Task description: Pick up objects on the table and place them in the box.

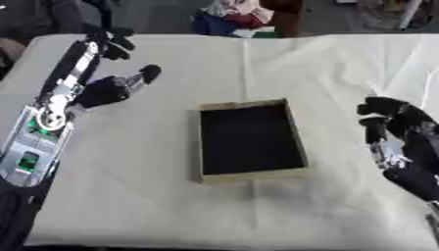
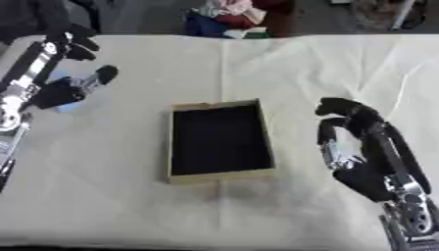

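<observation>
Left eye view first: I'm looking down at the cream cloth-covered table [image 1: 154, 186], and the shallow wooden-rimmed box with the dark inside [image 1: 249, 139] is sitting in the middle of it, open side up, placed where either arm can get to it. I'm seeing nothing inside it, and I'm not making out any loose object on the cloth here. I'm holding my left hand [image 1: 107, 88] up over the far left part of the table, well apart from the box, thumb sticking out toward the middle and the other fingers [image 1: 116, 41] reaching away toward the far edge. They're spread and closing on nothing, a hand poised rather than busy, I'd judge.

Right eye view now: my right hand [image 2: 360, 152] is hanging just beside the box's right wall, not touching it. Its fingers are bending downward at the tips, gently curled, pinching nothing. I'm reading that as a waiting pose. At my left hand here, a faint pale-blue patch [image 2: 61, 105] is showing on the cloth; I can't tell what it is.
</observation>
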`<action>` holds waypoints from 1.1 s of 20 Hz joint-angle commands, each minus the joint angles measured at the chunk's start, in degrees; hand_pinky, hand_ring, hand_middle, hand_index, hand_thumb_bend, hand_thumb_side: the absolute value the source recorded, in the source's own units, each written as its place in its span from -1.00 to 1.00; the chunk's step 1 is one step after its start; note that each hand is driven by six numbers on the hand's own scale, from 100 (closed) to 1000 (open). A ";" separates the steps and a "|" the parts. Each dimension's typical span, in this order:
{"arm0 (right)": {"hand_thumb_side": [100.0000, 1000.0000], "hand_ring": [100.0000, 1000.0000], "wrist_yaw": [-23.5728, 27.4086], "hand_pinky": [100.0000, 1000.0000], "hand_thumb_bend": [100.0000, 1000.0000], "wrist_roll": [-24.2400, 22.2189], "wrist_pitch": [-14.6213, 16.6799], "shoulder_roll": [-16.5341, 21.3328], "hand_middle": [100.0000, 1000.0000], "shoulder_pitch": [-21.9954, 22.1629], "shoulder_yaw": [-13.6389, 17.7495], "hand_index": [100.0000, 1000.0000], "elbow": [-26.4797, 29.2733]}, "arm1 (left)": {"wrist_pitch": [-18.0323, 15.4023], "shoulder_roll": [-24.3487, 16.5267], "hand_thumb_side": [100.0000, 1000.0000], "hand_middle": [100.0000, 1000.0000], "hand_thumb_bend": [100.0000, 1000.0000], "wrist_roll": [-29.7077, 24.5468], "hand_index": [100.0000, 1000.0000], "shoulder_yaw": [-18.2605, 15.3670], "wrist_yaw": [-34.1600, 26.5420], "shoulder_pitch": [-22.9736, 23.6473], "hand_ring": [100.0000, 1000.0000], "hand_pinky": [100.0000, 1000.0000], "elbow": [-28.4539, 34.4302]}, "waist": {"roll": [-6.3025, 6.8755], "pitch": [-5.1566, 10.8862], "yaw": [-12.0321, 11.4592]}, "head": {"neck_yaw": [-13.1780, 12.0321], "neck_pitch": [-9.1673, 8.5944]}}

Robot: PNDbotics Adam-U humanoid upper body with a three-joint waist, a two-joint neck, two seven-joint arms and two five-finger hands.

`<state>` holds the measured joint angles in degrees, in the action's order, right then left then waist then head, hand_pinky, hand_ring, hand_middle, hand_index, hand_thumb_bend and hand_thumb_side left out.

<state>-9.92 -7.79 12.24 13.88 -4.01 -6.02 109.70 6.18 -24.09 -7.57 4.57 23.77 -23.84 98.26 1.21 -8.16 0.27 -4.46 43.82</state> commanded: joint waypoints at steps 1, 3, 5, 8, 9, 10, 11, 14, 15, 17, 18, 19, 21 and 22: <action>-0.20 0.59 0.20 0.40 -1.00 0.11 -0.17 1.07 0.26 -0.42 0.17 0.60 1.25 | 0.54 -1.84 0.23 0.31 0.14 -0.06 0.76 -1.28 0.95 -1.38 0.34 0.54 0.66 | 0.05 0.80 0.00 | -0.05 -0.25; -0.21 0.59 0.20 0.40 -1.00 0.12 -0.16 1.12 0.26 -0.39 0.18 0.60 1.27 | 1.40 -2.66 0.23 0.32 0.14 -0.11 0.76 -1.83 2.10 -1.77 0.35 0.54 0.36 | 0.07 0.85 0.00 | -0.05 -0.24; -0.21 0.59 0.19 0.40 -1.00 0.13 -0.17 1.16 0.26 -0.34 0.20 0.60 1.27 | 2.41 -3.82 0.23 0.33 0.14 -0.28 0.77 -2.43 3.45 -2.19 0.36 0.54 -0.08 | 0.11 0.90 0.01 | -0.04 -0.27; -0.21 0.59 0.18 0.40 -1.00 0.16 -0.19 1.21 0.26 -0.28 0.23 0.60 1.24 | 3.92 -5.63 0.23 0.34 0.13 -0.38 0.77 -3.48 5.44 -2.73 0.36 0.54 -1.30 | 0.19 1.00 0.02 | 0.02 -0.27; -0.21 0.59 0.18 0.40 -1.00 0.17 -0.20 1.23 0.26 -0.26 0.24 0.60 1.23 | 4.35 -6.17 0.22 0.35 0.13 -0.30 0.78 -3.83 5.85 -2.81 0.36 0.54 -1.94 | 0.21 1.04 0.02 | 0.04 -0.27; -0.21 0.59 0.18 0.40 -1.00 0.20 -0.21 1.24 0.26 -0.24 0.26 0.60 1.22 | 4.75 -6.66 0.22 0.35 0.13 -0.16 0.78 -4.19 6.12 -2.87 0.36 0.54 -2.75 | 0.24 1.06 0.00 | 0.05 -0.27; -0.21 0.59 0.18 0.40 -1.00 0.21 -0.21 1.26 0.26 -0.23 0.27 0.60 1.21 | 5.09 -7.10 0.22 0.35 0.13 0.04 0.78 -4.53 6.41 -2.91 0.36 0.54 -3.63 | 0.26 1.08 -0.01 | 0.06 -0.28; -0.21 0.59 0.15 0.40 -1.00 0.22 -0.22 1.29 0.26 -0.17 0.28 0.60 1.18 | 5.87 -8.51 0.20 0.36 0.13 0.41 0.78 -5.27 7.37 -2.98 0.37 0.55 -6.44 | 0.31 1.12 0.01 | 0.10 -0.27; -0.21 0.59 0.14 0.40 -1.00 0.23 -0.22 1.31 0.26 -0.15 0.29 0.60 1.18 | 6.12 -9.08 0.20 0.36 0.13 0.36 0.78 -5.42 7.74 -3.08 0.37 0.55 -7.62 | 0.33 1.14 0.02 | 0.09 -0.26; -0.21 0.59 0.13 0.40 -1.00 0.24 -0.22 1.34 0.26 -0.12 0.28 0.60 1.17 | 6.42 -9.98 0.18 0.36 0.14 0.15 0.78 -5.64 8.32 -3.38 0.37 0.55 -9.86 | 0.36 1.19 0.03 | 0.12 -0.24; -0.21 0.59 0.14 0.40 -1.00 0.24 -0.22 1.35 0.26 -0.11 0.27 0.60 1.17 | 6.61 -10.45 0.17 0.36 0.14 -0.04 0.78 -5.72 8.49 -3.63 0.38 0.55 -11.20 | 0.38 1.21 0.04 | 0.14 -0.26; -0.21 0.59 0.14 0.40 -1.00 0.23 -0.22 1.36 0.26 -0.09 0.26 0.60 1.16 | 6.68 -10.90 0.16 0.37 0.14 -0.28 0.78 -5.72 8.63 -3.97 0.38 0.55 -12.57 | 0.39 1.23 0.07 | 0.16 -0.27; -0.21 0.59 0.15 0.40 -1.00 0.21 -0.22 1.39 0.26 -0.04 0.24 0.60 1.16 | 6.64 -11.77 0.15 0.37 0.14 -0.71 0.79 -5.69 9.03 -4.85 0.38 0.56 -15.27 | 0.40 1.28 0.13 | 0.11 -0.27; -0.21 0.59 0.15 0.40 -1.00 0.21 -0.22 1.40 0.26 -0.03 0.23 0.60 1.16 | 6.61 -12.14 0.14 0.38 0.14 -0.91 0.79 -5.67 9.30 -5.38 0.39 0.56 -16.58 | 0.40 1.31 0.16 | 0.10 -0.27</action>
<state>-9.92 -7.78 12.24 14.11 -3.71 -6.02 109.79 12.75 -33.63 -8.19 -0.29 32.54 -28.07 82.46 1.52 -7.69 0.38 -4.36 43.81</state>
